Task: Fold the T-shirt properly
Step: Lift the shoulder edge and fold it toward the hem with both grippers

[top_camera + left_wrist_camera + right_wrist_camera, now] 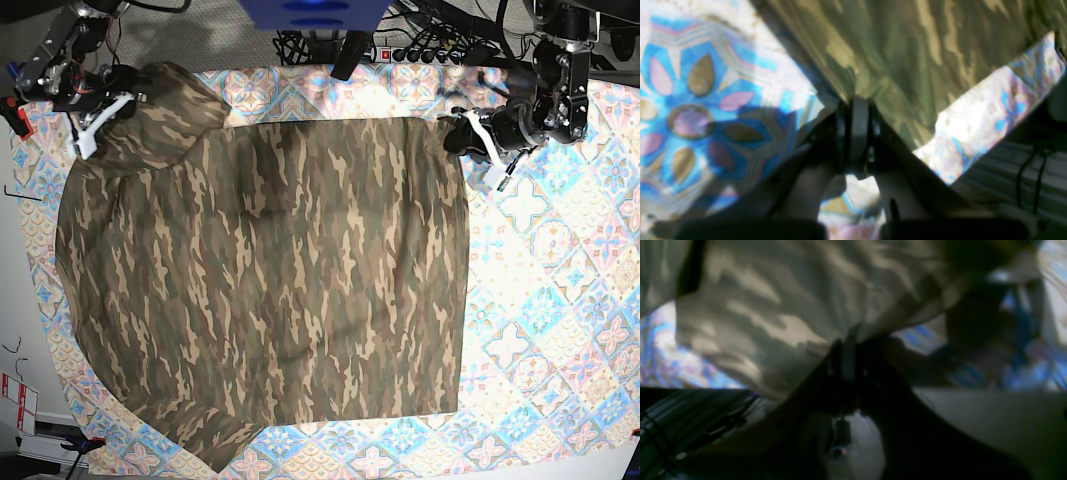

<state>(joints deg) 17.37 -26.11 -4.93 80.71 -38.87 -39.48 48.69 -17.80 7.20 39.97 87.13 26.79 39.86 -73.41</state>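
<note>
Two grippers grip the T-shirt [270, 280] along one side, the left at a hem corner and the right at the shoulder. The left gripper [856, 103] has its jaws pressed together on a corner of the camouflage cloth, which fans away from the fingertips in a taut sheet toward the top of the left wrist view; no gap shows between the dark fingers [858, 130]. To either side of that pinch lies the tablecloth [700, 110], blue and cream with petal shapes, bare under and beside the gripper. The right gripper [848, 346] likewise sits closed on a cloth edge, though this view is dim and blurred; the shirt hangs ahead of and to the side of the tips, with patterned tablecloth showing past it. In the base view the shirt spreads flat from both pinched places across most of the table, its lower hem held at one corner by the left gripper, one sleeve bunched by the right gripper.
</note>
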